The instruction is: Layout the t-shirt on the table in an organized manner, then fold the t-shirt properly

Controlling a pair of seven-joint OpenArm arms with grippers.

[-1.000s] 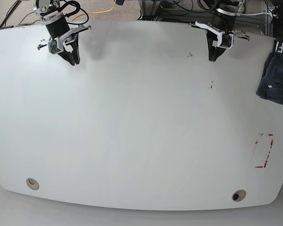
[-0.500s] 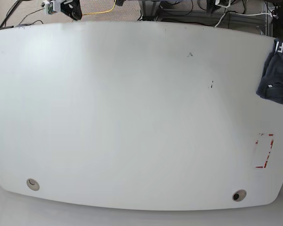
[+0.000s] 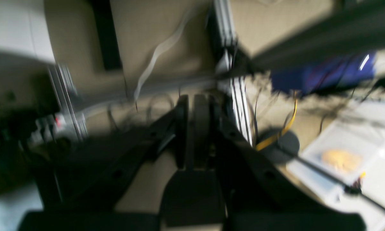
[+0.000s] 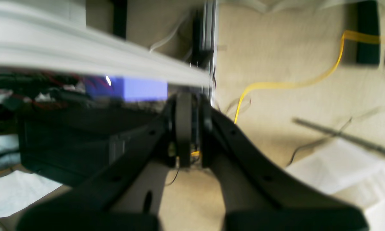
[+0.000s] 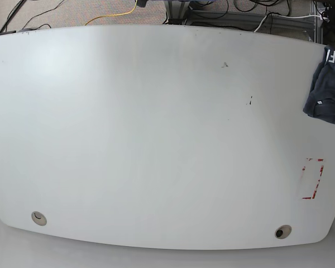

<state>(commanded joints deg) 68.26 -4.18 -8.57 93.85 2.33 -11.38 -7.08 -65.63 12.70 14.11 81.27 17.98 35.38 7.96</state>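
The t-shirt is a dark navy-grey bunch at the right edge of the white table, partly cut off by the frame, with white letters showing at its top. Neither arm appears in the base view. In the blurred left wrist view, my left gripper has its black fingers pressed together, empty, over the beige floor and cables. My right gripper is shut and empty too, pointing past the table's edge toward the floor.
A red tape rectangle marks the table near the right edge. Two round holes sit near the front edge. Small dark specks lie right of centre. A yellow cable and metal frame rails lie behind the table.
Both arms have drawn back from the table's far edge and left the base view. The t-shirt has not moved.
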